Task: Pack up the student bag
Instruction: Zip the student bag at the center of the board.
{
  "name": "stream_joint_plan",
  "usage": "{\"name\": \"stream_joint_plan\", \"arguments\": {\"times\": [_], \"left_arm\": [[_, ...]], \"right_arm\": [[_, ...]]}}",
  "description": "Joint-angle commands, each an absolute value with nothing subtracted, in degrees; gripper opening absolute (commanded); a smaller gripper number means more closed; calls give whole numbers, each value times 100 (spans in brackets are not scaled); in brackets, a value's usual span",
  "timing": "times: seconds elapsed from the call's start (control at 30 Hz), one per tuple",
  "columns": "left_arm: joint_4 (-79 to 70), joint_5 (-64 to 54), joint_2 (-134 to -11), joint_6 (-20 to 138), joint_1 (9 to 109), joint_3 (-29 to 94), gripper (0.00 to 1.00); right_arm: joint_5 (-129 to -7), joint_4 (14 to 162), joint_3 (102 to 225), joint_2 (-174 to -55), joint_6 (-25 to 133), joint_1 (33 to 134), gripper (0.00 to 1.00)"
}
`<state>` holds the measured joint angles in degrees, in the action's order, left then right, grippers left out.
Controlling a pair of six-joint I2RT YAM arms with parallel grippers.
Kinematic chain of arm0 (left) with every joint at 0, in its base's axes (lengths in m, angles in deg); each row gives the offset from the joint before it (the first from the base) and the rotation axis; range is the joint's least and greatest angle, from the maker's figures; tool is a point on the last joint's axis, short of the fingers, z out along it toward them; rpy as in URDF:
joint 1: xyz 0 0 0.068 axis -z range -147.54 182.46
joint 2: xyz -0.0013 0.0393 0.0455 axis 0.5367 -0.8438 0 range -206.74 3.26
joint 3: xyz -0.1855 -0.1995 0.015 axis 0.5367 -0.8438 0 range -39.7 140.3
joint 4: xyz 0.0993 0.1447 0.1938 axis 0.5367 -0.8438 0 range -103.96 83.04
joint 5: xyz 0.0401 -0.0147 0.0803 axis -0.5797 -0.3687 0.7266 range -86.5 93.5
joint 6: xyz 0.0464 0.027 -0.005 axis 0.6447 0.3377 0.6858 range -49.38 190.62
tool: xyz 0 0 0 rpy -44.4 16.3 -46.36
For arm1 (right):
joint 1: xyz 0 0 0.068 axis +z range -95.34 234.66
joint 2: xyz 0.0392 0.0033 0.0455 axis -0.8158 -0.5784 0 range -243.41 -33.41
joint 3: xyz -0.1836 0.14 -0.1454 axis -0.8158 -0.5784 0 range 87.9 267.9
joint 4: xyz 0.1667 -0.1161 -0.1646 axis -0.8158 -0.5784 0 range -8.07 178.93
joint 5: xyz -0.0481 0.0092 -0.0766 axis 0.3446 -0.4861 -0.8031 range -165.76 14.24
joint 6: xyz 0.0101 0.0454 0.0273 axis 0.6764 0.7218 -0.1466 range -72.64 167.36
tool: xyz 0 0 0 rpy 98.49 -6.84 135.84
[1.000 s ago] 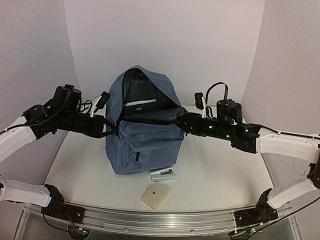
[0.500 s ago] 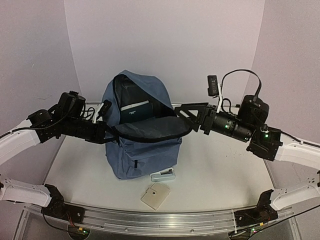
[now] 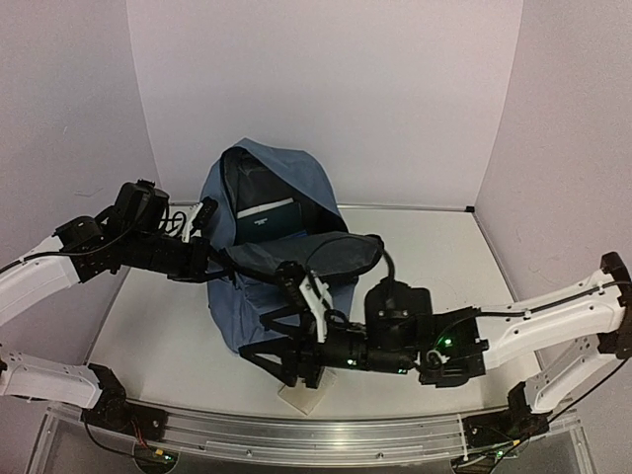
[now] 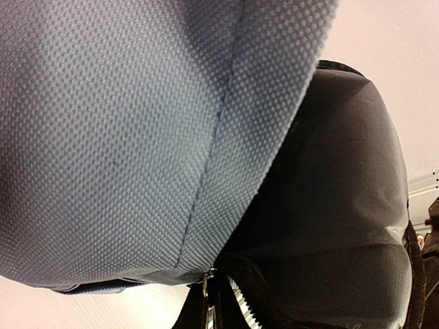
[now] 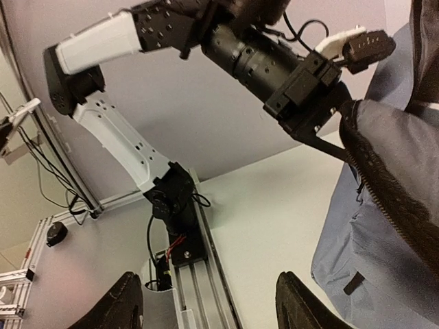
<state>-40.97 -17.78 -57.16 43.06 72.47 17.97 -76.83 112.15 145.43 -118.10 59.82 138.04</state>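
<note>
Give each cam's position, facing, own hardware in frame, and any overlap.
Top external: above, behind the bases, looking down on table, student bag, left pincer, right pincer.
Left wrist: against the bag, facing fabric and zipper; own fingertips at bottom edge.
Right wrist: well above the table, facing the left arm; own fingertips at bottom edge.
Shared: top external and right wrist both show the left pincer at the bag's rim.

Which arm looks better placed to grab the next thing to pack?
Right. The right gripper hangs open, raised before the student bag; the left gripper is clamped on the bag's rim.
</note>
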Motion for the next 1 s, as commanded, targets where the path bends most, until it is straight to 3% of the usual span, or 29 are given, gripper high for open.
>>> {"name": "stream_joint_plan", "arguments": {"times": [0.0, 0.33, 0.63, 0.7, 0.77, 0.97], "left_arm": [[-3688, -1800, -5619, 4257, 7243, 1928, 0], [-3946, -1841, -5598, 4285, 7236, 2005, 0], [-3979, -1745, -5510, 4253, 7236, 2022, 0], [-3980, -1682, -5456, 4240, 7236, 2038, 0], [-3973, -1572, -5380, 4219, 7236, 2038, 0], [-3969, -1316, -5129, 4031, 7236, 2203, 0]], "right_arm": [[-9088, 11250, 15214, -12667, 6020, 13778, 63], [-11530, 11018, 16063, -13752, 5709, 13781, 64], [-12191, 11090, 16386, -14587, 5275, 13790, 47], [-12463, 11089, 16364, -14687, 5308, 13790, 33], [-12716, 11089, 16306, -14720, 5353, 13790, 2], [-12515, 11086, 16008, -14667, 5434, 13790, 0]]}}
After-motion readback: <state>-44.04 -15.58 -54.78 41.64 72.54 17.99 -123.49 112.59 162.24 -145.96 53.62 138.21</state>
